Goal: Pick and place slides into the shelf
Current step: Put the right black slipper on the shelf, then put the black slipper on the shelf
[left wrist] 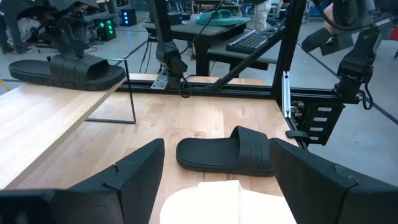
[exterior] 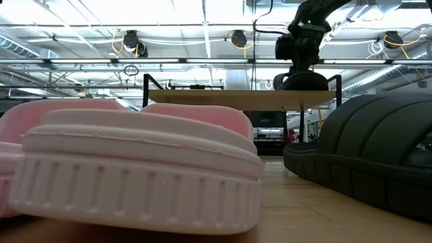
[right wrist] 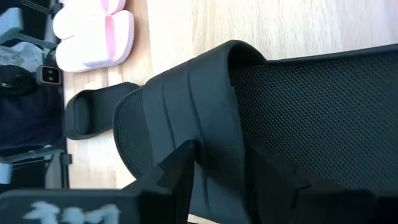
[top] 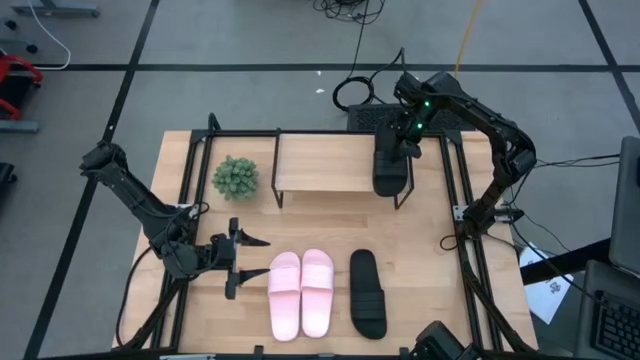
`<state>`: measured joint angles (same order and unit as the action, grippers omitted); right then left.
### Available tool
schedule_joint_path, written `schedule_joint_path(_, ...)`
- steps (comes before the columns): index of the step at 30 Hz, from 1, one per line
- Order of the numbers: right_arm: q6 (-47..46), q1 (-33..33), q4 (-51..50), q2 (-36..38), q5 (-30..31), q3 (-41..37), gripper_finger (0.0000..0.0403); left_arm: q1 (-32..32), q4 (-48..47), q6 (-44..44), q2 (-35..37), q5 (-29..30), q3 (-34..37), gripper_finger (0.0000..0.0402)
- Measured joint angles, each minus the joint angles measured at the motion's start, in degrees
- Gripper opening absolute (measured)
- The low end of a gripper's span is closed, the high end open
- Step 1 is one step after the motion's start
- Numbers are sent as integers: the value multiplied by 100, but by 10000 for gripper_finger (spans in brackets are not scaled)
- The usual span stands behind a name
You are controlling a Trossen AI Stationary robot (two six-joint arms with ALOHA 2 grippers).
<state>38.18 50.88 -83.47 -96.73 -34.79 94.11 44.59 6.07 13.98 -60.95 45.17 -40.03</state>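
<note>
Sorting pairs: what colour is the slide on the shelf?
Black; the slide on the shelf shows best in the high view.

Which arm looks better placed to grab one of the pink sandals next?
The left. Its open hand sits right beside the pink slides, while the right hand is at the shelf with a black slide.

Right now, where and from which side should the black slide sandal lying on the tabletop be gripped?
Grip the black slide sandal on the tabletop across its wide raised strap, coming from above. It lies flat, sole down, apart from the light pink pair, so the arched strap gives the fingers something to close on; the flat sole does not.
</note>
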Motion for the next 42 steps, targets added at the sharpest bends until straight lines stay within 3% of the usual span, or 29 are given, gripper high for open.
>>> schedule_joint_path(15, -199, 2, 411, 571, 271, -2, 131, 0, 11, 2, 0, 46, 0, 294)
schedule_joint_path(20, -312, 1, 468, 573, 1130, -2, 131, 1, 15, 4, 0, 116, 0, 294)
schedule_joint_path(25, -303, -4, 705, 746, 1413, -4, 131, -1, 20, -15, 0, 153, 0, 294)
schedule_joint_path(36, -613, -16, 1145, 1651, 1373, 278, 131, -3, 123, -23, 0, 155, 0, 294)
schedule_joint_path(42, -1153, -532, 1212, 2311, 1046, 302, 131, -134, 153, -24, 0, 155, 0, 294)
